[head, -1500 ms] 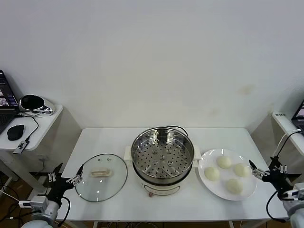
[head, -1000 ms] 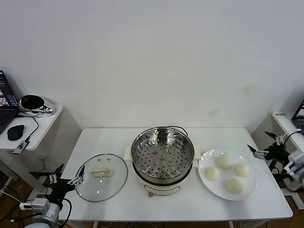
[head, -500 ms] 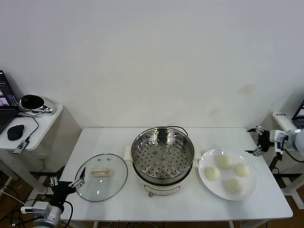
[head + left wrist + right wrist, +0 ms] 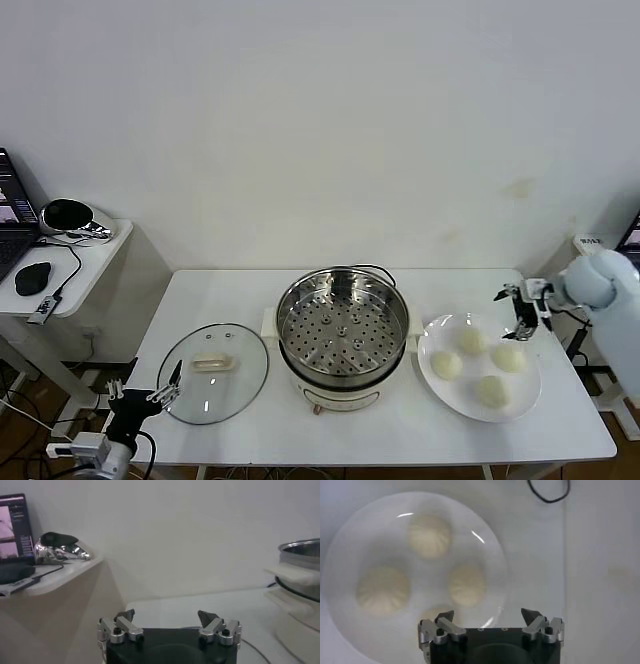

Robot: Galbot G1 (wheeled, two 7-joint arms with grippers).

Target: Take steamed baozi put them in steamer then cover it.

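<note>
Several cream-white baozi [image 4: 472, 341] lie on a white plate [image 4: 460, 400] right of the steamer [image 4: 342, 335], a shiny pot with a perforated tray on a white base. The cover [image 4: 213, 372], a glass lid with a cream handle, lies flat on the table left of the steamer. My right gripper [image 4: 512, 315] hangs open just above the plate's far right edge, holding nothing. The right wrist view looks down on the plate [image 4: 350, 555] and baozi [image 4: 467, 584] beyond the open right gripper [image 4: 487, 613]. My left gripper [image 4: 145, 388] is open and low off the table's front left corner, and the left wrist view shows the left gripper [image 4: 165, 615] empty with the steamer [image 4: 300, 555] far off.
A side table [image 4: 95, 262] at the left carries a laptop, a mouse [image 4: 33, 279] and a headset. A black cable [image 4: 548, 492] lies on the table beyond the plate. The table's right edge runs close to the plate.
My right arm came down from the table's front right corner and swung in over the plate's far right edge. The left arm sank a little lower. Both grippers stayed open.
</note>
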